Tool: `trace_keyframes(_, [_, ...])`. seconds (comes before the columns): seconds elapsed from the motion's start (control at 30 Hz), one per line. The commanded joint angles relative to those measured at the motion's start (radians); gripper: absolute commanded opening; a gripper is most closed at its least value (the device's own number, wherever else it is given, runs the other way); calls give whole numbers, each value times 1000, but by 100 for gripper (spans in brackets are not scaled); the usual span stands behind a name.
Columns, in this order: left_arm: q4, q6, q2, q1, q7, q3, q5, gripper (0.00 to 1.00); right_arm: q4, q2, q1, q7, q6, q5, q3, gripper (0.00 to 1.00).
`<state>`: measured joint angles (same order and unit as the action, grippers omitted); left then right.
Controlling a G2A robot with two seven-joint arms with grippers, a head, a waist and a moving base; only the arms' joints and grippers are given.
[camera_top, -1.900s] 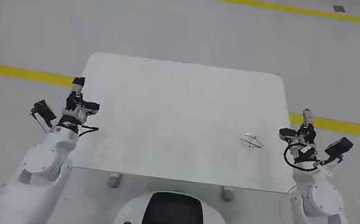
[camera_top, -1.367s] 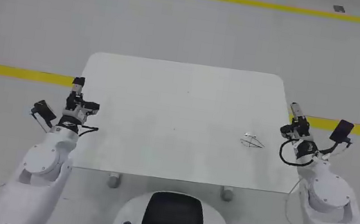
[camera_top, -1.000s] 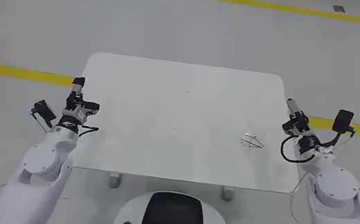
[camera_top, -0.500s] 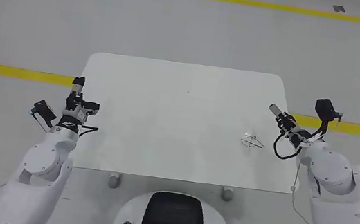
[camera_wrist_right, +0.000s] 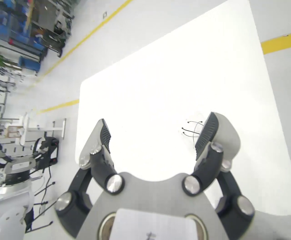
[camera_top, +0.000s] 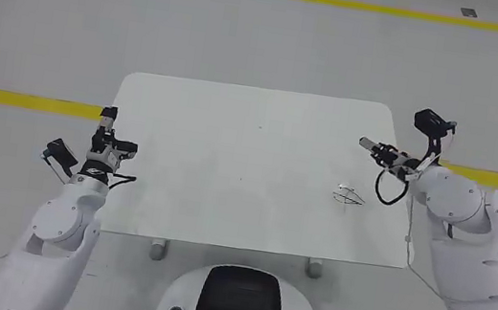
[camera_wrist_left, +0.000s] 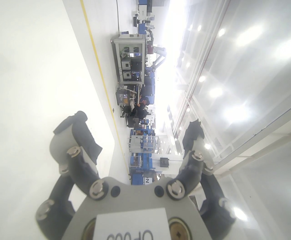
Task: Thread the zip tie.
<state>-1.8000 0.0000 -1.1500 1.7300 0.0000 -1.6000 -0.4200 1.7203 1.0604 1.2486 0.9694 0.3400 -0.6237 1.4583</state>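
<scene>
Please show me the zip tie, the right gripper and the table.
zip tie (camera_top: 349, 197), top view, middle of the thin black strands.
right gripper (camera_wrist_right: 158, 118), right wrist view, midway between its fingertips.
table (camera_top: 230, 152), top view, bare surface.

A white worktop (camera_top: 249, 155) is seen on a grey floor (camera_top: 247, 39) crossed by yellow lines (camera_top: 6, 97). A thin dark zip tie (camera_top: 349, 196) is laid near the worktop's right edge. The right gripper (camera_top: 365, 142) is held above that side, farther back than the zip tie and apart from it; the left gripper (camera_top: 108, 114) is positioned at the left edge.
</scene>
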Motion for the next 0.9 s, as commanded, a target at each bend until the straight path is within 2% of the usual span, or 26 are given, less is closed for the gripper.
trace_keyframes(0.0, [0,0,0,0,0,0,0,100,-46,4,-59,56,0,-45,-43,100])
trace_keyframes(0.07, [0,0,0,0,0,0,0,100,-100,14,-105,84,0,-48,-75,100])
trace_keyframes(0.17, [0,0,0,0,0,0,0,100,-169,25,-143,133,0,-83,-122,100])
trace_keyframes(0.7, [0,0,0,0,0,0,0,100,-169,25,-143,133,0,-83,-122,100])
trace_keyframes(0.8, [0,0,0,0,0,0,0,100,-176,29,-151,124,0,-100,-142,100])
trace_keyframes(0.87, [0,0,0,0,0,0,0,100,-208,34,-180,156,0,-123,-168,100])
